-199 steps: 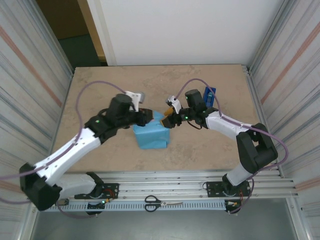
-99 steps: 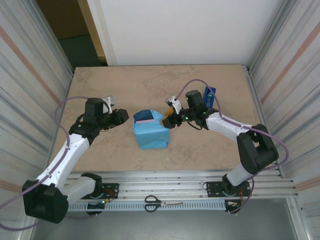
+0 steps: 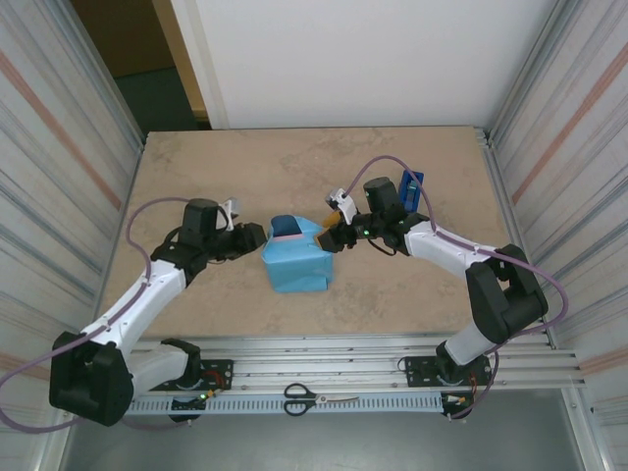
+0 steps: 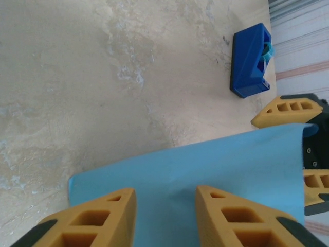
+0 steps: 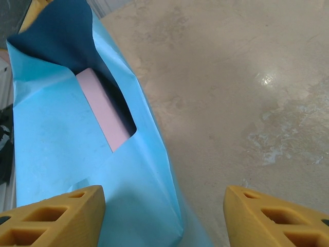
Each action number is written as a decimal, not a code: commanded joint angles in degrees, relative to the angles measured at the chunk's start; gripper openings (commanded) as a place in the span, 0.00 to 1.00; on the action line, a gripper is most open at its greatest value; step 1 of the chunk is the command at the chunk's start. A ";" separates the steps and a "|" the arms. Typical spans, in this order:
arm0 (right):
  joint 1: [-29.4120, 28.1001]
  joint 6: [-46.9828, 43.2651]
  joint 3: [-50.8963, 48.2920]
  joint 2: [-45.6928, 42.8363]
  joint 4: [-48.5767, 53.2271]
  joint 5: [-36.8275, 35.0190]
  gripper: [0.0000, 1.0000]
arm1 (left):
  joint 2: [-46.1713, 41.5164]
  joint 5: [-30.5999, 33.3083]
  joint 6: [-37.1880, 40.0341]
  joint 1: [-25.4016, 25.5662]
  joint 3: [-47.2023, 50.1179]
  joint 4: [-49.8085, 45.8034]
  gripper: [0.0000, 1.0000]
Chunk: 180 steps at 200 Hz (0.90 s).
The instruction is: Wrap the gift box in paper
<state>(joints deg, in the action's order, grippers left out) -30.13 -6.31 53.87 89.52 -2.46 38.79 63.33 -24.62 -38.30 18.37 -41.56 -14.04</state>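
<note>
Right wrist close-up: pink strip of gift box (image 5: 105, 116) within paper (image 5: 61, 154); all jaws apart, empty.

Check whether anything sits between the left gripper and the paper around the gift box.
Nothing visible does. The left gripper sits right at the left edge of the paper; the tape dispenser stands far off to the right.

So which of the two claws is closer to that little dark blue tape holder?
The right claw: the tape holder sits beside its arm, while the left claw is across the paper.
</note>
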 commanded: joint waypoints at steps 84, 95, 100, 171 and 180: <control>-1.57 0.64 -3.99 0.14 6.50 -4.49 0.62 | -10.22 20.84 -6.22 4.91 8.25 7.19 0.45; -1.59 0.81 -4.03 0.21 6.50 -4.57 0.62 | -10.41 23.48 -6.23 7.24 8.87 8.07 0.46; -1.60 0.82 -4.03 0.21 6.50 -4.60 0.62 | -10.44 24.60 -6.40 8.17 9.47 9.11 0.46; -1.77 1.15 -3.89 0.13 6.33 -4.76 0.62 | -8.27 30.83 -7.24 13.94 11.26 12.27 0.47; -1.84 1.26 -3.94 0.12 6.25 -4.80 0.62 | -8.12 31.64 -6.50 14.92 10.94 12.01 0.48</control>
<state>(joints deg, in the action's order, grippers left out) -30.70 -4.89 52.62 88.36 -3.31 37.21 54.78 3.40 -45.32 31.29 -30.28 -3.53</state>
